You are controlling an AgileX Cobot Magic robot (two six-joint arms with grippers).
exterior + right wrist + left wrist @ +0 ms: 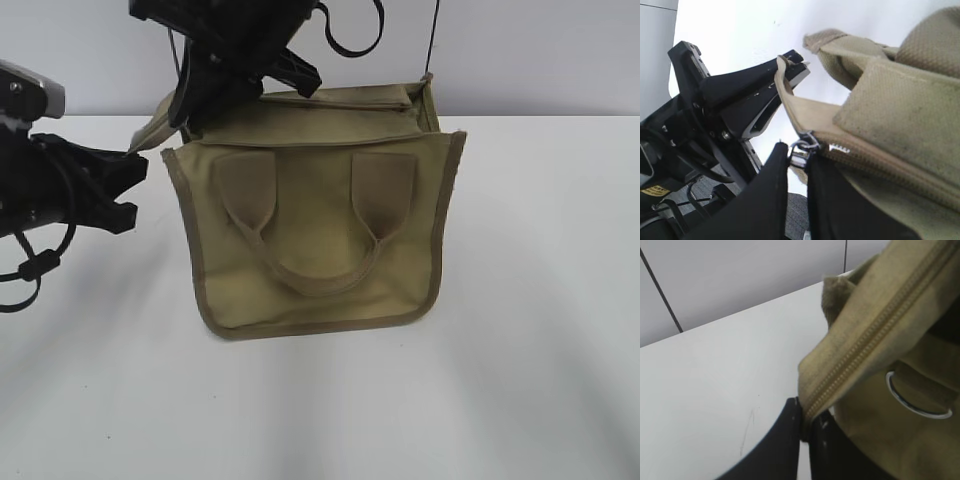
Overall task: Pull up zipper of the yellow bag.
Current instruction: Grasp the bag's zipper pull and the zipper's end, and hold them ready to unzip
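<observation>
The yellow bag (320, 230) stands upright on the white table, strap patches and looped handle facing the exterior view. Its zipper (875, 335) runs along the top; a tape tail sticks out at the bag's top left corner. My left gripper (135, 160) is shut on the end of that tail (805, 420); it also shows in the right wrist view (790, 62). My right gripper (195, 115) reaches across from above to the same corner and is shut on the silver pull tab (801, 149). In the exterior view the pull tab is hidden behind the right gripper.
The white table (500, 400) extends in front of and to the right of the bag. A grey wall stands close behind. A thin black cable (432, 40) hangs at the bag's back right corner. A silver ring (915, 405) sits on the bag below the zipper.
</observation>
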